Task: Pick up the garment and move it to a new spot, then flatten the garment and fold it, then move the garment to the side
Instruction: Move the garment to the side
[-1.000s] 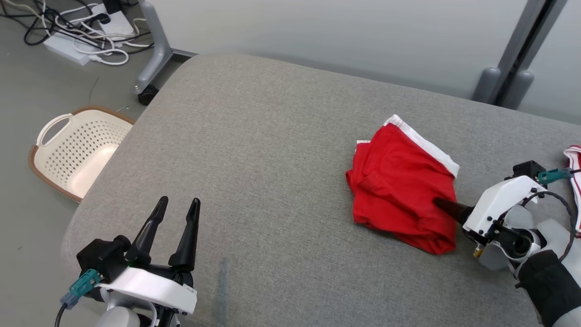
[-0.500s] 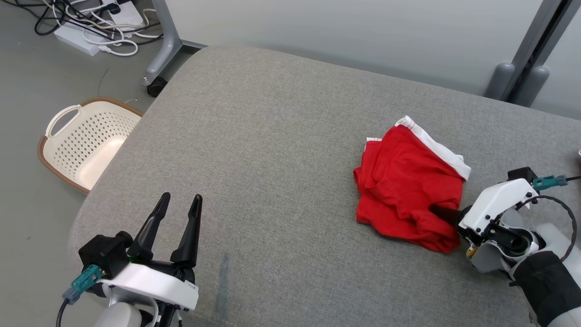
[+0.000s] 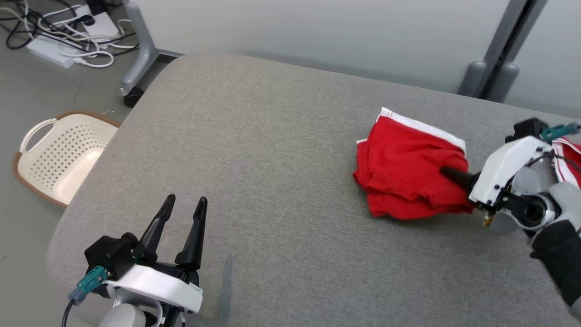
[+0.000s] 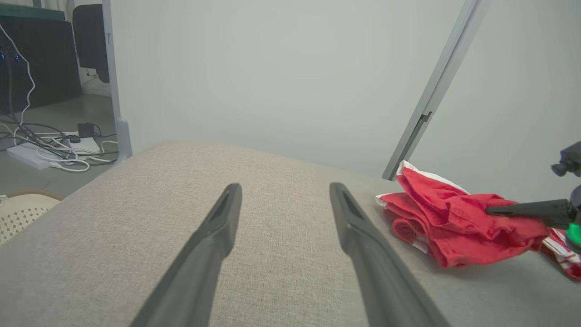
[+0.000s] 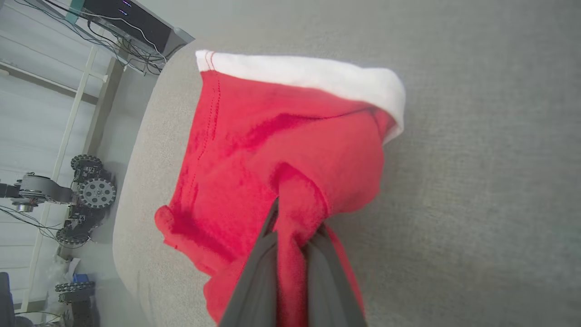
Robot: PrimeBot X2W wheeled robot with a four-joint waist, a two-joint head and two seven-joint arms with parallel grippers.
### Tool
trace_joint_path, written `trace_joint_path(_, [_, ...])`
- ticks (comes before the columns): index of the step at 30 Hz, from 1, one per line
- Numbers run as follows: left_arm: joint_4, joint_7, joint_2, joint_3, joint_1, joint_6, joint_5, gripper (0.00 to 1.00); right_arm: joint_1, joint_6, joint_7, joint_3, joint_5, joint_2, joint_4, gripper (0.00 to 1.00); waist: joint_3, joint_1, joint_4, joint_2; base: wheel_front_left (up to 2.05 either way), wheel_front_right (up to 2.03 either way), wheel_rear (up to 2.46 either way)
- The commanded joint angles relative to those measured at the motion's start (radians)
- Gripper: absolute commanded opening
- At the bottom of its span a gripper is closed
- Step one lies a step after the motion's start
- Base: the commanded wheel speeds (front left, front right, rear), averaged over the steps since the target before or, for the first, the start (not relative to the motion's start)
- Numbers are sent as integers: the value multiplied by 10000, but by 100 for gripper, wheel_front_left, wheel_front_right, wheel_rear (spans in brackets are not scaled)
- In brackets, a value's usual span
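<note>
Head view, from the near edge outward: your left gripper [image 3: 186,200] hovers over the near left corner of the grey cushion [image 3: 272,136], fingers spread and empty, well apart from the work, so it cannot help if the cloth slips. Further in, toward the right edge, your right gripper [image 3: 449,173] is clamped on a pinch of the red garment [image 3: 404,168], which is folded into a packet, its gripped side rising off the cushion about midway between its near and far edges. In the right wrist view the fingers squeeze one narrow ridge of fabric, with the rest loose around them. That is your main risk: the bite looks small, so a quick lift or swing could pull the ridge out from between the fingers and drop the garment short of its new spot. Because it is folded in layers, you may also have caught only some of them. It could then unfurl as it rises and drag across the cushion's weave. Just beyond your wrist, at the right edge, a red-and-white striped cloth [image 3: 569,159] lies close to the arm's cable, and a sweep that way could snag it or carry it along. Lift slowly and travel toward the right edge. Past the left edge a perforated basket [image 3: 59,159] sits on the floor, and beyond the far left corner lie loose cables [image 3: 93,56]. Neither matters unless you overshoot that edge and the garment slides off.
</note>
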Motion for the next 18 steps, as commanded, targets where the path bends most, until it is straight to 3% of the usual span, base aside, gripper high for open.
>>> trace_joint_path(1, [-31,-35,-18,-31,-52,-67,16,100,-232,9,75,211,-213,-310,-275,0,31,0,-282,-1,0,0,0])
trace_joint_path(9, [-26,-33,-99,-200,-308,-91,46,100,-1005,9,200,973,-732,-1437,-1299,0,332,0,-1170,-1,0,0,0])
trace_joint_path(18, [17,-24,-176,-235,-574,-163,96,100,-1459,9,-31,1456,-947,-2246,-1768,0,792,0,-1719,-1,0,0,0])
